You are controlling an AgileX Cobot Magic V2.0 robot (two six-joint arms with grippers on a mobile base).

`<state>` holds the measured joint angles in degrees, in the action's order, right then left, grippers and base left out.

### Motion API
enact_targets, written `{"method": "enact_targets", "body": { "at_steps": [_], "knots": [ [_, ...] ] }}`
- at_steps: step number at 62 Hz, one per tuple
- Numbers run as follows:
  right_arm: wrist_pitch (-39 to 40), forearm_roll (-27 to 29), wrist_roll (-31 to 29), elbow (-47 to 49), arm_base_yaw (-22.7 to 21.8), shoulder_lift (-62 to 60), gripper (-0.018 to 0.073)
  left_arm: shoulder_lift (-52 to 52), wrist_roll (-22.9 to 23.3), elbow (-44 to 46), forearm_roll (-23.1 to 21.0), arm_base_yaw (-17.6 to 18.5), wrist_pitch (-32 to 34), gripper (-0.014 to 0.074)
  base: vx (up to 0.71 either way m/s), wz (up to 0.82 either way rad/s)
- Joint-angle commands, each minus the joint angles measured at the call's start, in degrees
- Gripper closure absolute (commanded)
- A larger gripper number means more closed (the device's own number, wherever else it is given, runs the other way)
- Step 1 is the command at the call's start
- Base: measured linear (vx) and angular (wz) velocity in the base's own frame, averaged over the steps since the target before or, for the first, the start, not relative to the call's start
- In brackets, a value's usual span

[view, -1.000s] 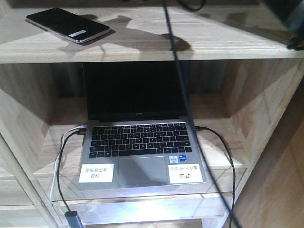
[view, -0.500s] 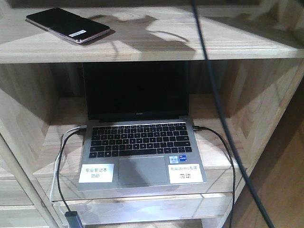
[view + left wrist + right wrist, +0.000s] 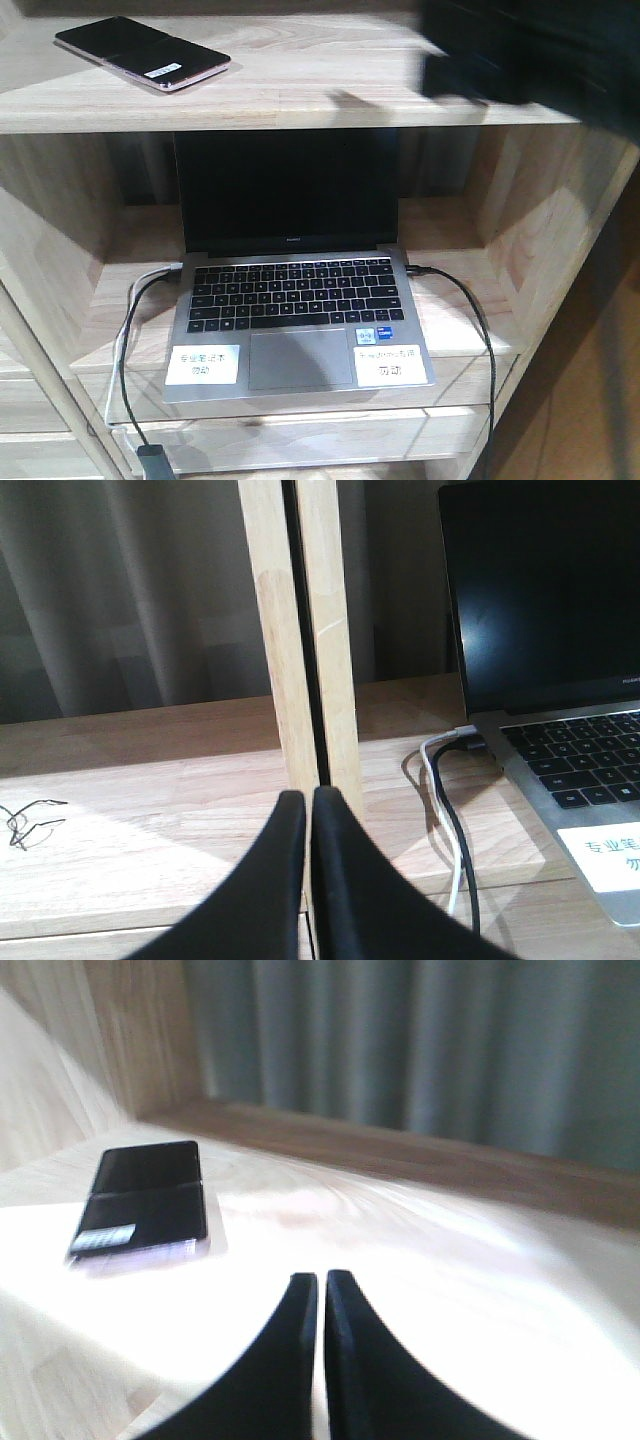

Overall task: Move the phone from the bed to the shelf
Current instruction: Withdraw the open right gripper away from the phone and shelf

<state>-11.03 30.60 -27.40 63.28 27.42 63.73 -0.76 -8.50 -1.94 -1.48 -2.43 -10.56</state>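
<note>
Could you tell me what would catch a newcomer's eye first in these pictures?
Probably the open laptop, screen dark, filling the shelf's lower bay with cables plugged into both sides. Next, the phone lying flat at the left end of the board above, free of either claw. A blurred dark shape, likely an arm, crosses the top right corner.

Open silver laptop (image 3: 295, 310), black cables (image 3: 470, 320) plugged in, grey curtain (image 3: 120, 590) behind
</note>
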Motion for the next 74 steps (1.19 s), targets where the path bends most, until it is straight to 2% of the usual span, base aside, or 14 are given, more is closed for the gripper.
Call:
{"method": "enact_targets", "body": {
  "at_steps": [1,25,40,55,74],
  "knots": [
    [5.7,0.2,-0.6,-4.3,-0.2,-7.7,0.0564,-0.8,0.3,1.2,-0.5,0.2,4.1,0.0595,0.00,0.00],
    [5.5,0.4,-0.5,-26.9,-0.2,-32.0,0.0564,-0.8,0.3,1.2,-0.5,0.2,4.1,0.0595,0.00,0.00],
    [5.5,2.5,-0.1,-37.2,-0.2,-45.1,0.0564,-0.8,0.3,1.2,-0.5,0.2,4.1,0.0595,0.00,0.00],
    [5.5,2.8,-0.2,-41.4,-0.2,-49.5,0.0564,-0.8,0.3,1.2,-0.5,0.2,4.1,0.0595,0.00,0.00],
    [5.5,3.3,-0.2,-41.4,-0.2,-49.5,0.0564,-0.8,0.3,1.2,-0.5,0.2,4.1,0.0595,0.00,0.00]
  ]
}}
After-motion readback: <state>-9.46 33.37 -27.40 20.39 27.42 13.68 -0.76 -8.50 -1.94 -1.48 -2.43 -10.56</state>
